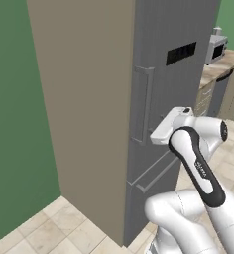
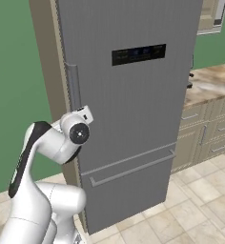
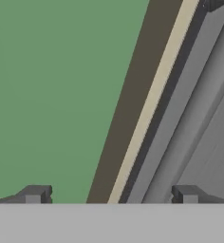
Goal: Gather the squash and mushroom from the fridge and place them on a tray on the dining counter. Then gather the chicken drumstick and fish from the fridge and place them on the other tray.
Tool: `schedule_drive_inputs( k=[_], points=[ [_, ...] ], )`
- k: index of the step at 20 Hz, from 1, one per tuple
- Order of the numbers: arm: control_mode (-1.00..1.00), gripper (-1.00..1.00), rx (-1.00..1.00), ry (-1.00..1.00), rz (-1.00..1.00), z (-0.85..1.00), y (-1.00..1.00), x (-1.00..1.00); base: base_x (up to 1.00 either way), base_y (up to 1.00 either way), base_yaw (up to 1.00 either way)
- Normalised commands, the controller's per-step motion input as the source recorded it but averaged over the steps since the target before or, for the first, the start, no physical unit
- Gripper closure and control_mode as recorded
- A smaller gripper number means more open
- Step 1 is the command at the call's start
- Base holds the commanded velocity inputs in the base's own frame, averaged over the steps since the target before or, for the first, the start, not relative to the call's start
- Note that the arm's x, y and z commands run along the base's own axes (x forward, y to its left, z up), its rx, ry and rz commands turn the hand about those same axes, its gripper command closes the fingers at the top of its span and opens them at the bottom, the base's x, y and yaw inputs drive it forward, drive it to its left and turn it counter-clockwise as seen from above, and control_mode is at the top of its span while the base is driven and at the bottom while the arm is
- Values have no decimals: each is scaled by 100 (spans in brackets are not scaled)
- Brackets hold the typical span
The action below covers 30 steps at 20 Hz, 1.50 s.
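We have the gripper (image 3: pixel 111 194) spread wide at lower centre, near the shut fridge (image 2: pixel 133 119) handle (image 2: pixel 72 86) at centre right. Closing now may miss it; the bar seems off-centre between our fingertips.

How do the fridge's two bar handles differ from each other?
The upper handle stands vertical by the door's left edge; the lower handle runs horizontal across the drawer front. The upper handle is shorter, while the lower handle spans almost the fridge's width. Both are grey metallic bars.
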Motion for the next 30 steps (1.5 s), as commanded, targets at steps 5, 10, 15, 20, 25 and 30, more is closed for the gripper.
schedule_drive_inputs(
  k=[5, 10, 15, 20, 25, 30],
  points=[
    [-100, -100, 0, -1, 0, 0, -1, 11, 0, 0, 0],
    [-100, -100, 0, -3, 0, 0, -22, 3, 0, 0, 0],
    [-100, -100, 0, -2, 0, 0, -27, 8, 0, 0, 0],
    [-100, -100, 0, 0, 0, 0, -1, 24, 0, 0, 0],
    [-100, -100, 0, 0, 0, 0, 8, 17, 0, 0, 0],
    [-100, -100, 0, 0, 0, 0, 18, 20, 0, 0, 0]
  ],
)
